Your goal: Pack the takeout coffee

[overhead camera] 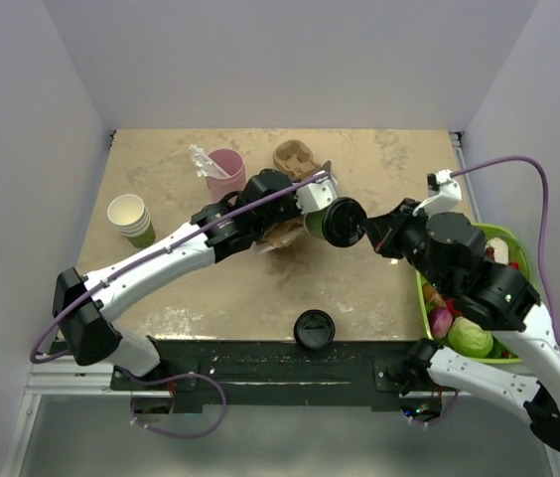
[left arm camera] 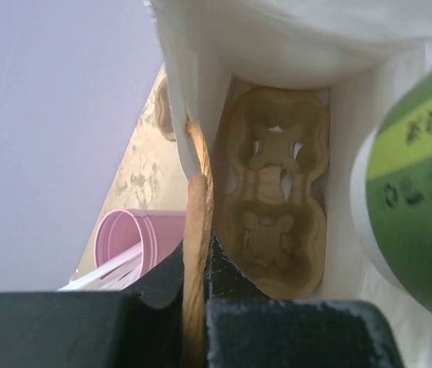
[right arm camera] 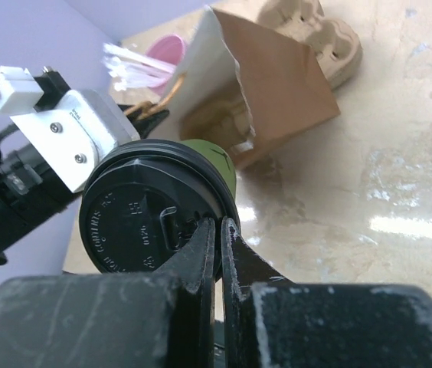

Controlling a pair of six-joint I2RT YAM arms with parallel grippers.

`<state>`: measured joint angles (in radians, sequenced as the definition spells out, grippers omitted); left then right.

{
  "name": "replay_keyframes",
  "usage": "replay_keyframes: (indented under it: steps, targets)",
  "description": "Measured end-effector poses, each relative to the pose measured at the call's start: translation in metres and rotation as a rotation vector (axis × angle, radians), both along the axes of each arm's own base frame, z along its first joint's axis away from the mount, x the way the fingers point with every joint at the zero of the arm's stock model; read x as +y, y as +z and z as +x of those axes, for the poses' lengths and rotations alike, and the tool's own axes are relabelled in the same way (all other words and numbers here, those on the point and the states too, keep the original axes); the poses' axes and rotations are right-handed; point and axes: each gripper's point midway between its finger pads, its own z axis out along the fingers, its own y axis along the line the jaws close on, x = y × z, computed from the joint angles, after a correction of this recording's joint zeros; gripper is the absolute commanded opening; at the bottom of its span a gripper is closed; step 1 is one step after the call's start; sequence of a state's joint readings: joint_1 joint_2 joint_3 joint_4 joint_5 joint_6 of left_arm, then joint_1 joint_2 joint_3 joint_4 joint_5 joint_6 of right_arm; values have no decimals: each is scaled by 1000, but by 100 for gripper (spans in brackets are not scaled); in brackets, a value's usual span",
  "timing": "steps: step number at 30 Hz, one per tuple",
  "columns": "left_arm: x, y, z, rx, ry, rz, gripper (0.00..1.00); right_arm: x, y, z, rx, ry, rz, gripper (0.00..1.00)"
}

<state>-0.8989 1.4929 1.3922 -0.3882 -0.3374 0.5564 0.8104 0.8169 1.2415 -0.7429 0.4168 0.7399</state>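
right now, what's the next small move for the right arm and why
Probably ease the takeout coffee forward into the paper bag. The right jaws pinch its rim, its base points at the mouth that the left jaws hold open by the handle, and a cup carrier waits inside.

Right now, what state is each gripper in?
Left gripper: shut on the twine handle of the brown paper bag.
Right gripper: shut on the olive-green paper coffee cup, at its black plastic lid.

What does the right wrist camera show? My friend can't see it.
The right gripper pinches the black lid rim of the coffee, holding it sideways at the open mouth of a brown bag. A pink tumbler and a cardboard carrier sit beyond the bag.
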Motion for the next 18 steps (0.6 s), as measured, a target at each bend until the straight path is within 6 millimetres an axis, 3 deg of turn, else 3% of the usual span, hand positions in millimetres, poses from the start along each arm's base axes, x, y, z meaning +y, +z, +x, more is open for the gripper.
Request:
replay_keyframes:
  steps: [5,11,14,18]
  targets:
    - [-15,11,-17,5,-29,-71,0,-14,20,-17,-79,12,90,0]
    - [-33,7,-35,46,-70,-109,0,-44,33,-41,-149,-2,147,0]
    - [-38,3,-40,71,-72,-128,0,-48,24,-44,-163,8,128,0]
    - [-45,-6,-48,124,-66,-140,0,-36,-6,-43,-140,74,39,0]
